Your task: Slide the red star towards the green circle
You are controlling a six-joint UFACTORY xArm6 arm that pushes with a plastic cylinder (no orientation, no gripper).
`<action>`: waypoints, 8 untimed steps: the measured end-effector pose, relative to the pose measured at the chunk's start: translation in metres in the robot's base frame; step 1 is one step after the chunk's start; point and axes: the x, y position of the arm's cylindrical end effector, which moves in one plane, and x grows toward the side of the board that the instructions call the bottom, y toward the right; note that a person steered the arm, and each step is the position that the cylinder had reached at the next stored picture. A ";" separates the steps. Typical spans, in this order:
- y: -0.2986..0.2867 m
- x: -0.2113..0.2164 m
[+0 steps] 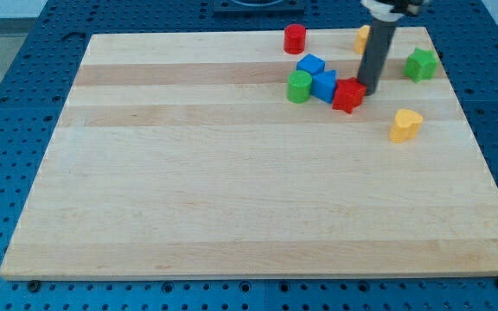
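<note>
The red star (347,95) lies near the view's top right on the wooden board (232,190). It touches a blue block (325,84) on its left. The green circle (299,86) stands just left of that blue block. A second blue block (310,65) sits above them. My tip (371,89) rests against the red star's right edge, on the side away from the green circle. The dark rod rises from it toward the view's top.
A red cylinder (295,38) stands at the view's top edge of the board. A yellow block (363,39) is partly hidden behind the rod. A green star (420,65) is at the far right and a yellow heart (405,124) is below it.
</note>
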 end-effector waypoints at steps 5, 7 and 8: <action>-0.013 0.004; -0.016 0.028; -0.044 0.035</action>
